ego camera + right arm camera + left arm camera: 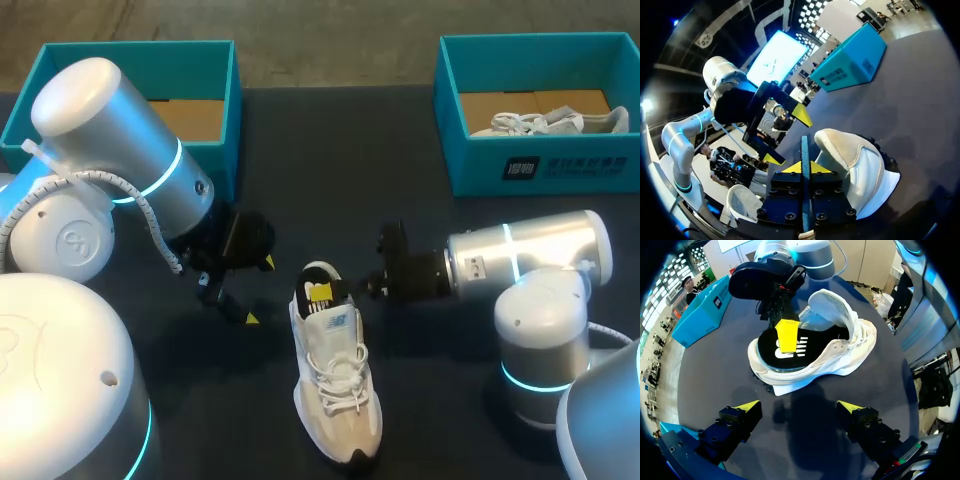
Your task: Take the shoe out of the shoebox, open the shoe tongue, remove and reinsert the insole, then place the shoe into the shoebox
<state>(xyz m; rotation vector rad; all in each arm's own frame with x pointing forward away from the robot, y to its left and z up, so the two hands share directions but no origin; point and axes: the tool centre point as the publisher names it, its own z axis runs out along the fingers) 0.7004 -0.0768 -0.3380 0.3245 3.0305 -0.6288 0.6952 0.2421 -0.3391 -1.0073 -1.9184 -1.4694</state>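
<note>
A white sneaker [335, 385] lies on the dark table, heel toward the arms; in the left wrist view the sneaker [840, 352] shows its tongue lifted. A black insole [777, 347] with white print sits tilted at the heel opening. My right gripper [320, 292] is at the heel, shut on the insole, which runs edge-on as a thin dark strip [804, 150] between its yellow tips [804, 167]. My left gripper [258, 290] stands open just left of the heel, nothing between its fingers [799, 405]. It also shows, open, in the right wrist view [787, 136].
An open teal shoebox [215, 90] stands at the back left, partly behind my left arm. A second teal box [540, 165] at the back right holds another white shoe [545, 122]. My right arm's elbow [540, 320] rests right of the sneaker.
</note>
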